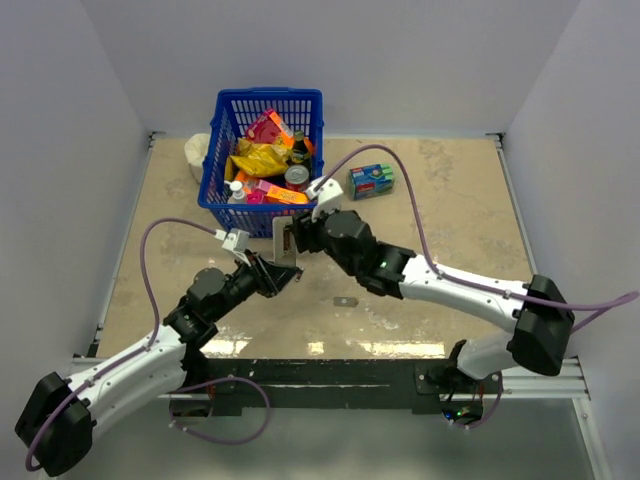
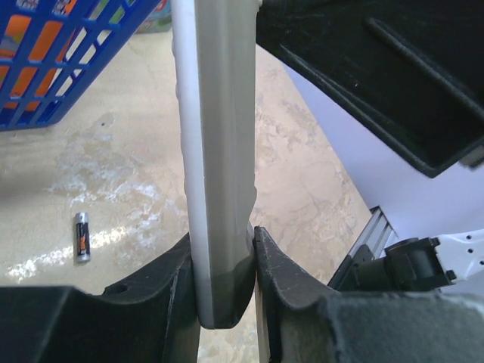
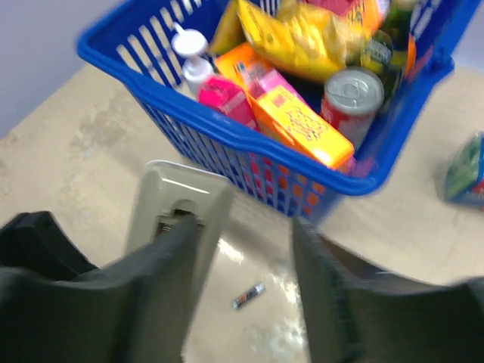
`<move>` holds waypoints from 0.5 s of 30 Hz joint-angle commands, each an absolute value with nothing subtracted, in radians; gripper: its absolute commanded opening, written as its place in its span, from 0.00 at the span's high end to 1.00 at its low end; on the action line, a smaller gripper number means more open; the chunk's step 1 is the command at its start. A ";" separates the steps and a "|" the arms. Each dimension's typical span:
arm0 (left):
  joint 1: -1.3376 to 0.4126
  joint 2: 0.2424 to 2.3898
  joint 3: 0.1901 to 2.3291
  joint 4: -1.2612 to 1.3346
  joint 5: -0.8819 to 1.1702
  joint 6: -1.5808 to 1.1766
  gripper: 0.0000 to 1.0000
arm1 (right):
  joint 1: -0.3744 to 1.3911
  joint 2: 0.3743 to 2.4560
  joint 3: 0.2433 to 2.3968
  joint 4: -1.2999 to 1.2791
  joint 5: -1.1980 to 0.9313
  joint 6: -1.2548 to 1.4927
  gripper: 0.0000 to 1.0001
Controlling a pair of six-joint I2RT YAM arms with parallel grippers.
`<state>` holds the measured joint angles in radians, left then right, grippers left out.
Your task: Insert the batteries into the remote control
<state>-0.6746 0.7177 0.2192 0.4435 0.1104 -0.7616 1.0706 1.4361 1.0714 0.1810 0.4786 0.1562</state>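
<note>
- Risk: my right gripper point(image 3: 246, 227) sits just short of the blue basket point(image 3: 227, 144), and a forward swing would hit it.
- My left gripper point(image 2: 223, 246) clamps the upright remote control point(image 2: 215, 151) at its lower end. A sideways shove could twist it loose.
- My right fingers stand parted and empty, one against the remote's top recess.
- A battery point(image 2: 82, 237) lies on the table right of my left gripper, not yet loaded.

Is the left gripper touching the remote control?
Touching. The left wrist view shows the left gripper shut on the remote control, both fingers pressed against its sides with no gap.
</note>
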 commanded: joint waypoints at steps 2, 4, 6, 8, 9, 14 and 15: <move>-0.675 0.716 0.259 0.439 0.086 -0.729 1.00 | 0.769 1.332 1.063 -0.180 0.424 0.394 0.34; -0.675 0.715 0.256 0.436 0.087 -0.730 1.00 | 0.692 1.325 1.065 -0.285 0.387 0.420 0.30; -0.675 0.715 0.255 0.431 0.092 -0.726 1.00 | 0.586 1.339 1.075 -0.353 0.359 0.422 0.29; -0.675 0.713 0.256 0.425 0.098 -0.724 1.00 | 0.492 1.396 1.117 -0.466 0.325 0.436 0.29; -0.675 0.710 0.255 0.422 0.101 -0.721 1.00 | 0.464 1.419 1.135 -0.491 0.305 0.437 0.30; -0.672 0.678 0.259 0.390 0.107 -0.697 1.00 | 0.327 1.528 1.141 -0.534 0.118 0.437 0.32; -0.670 0.664 0.259 0.376 0.109 -0.693 1.00 | 0.316 1.540 1.138 -0.525 0.109 0.416 0.32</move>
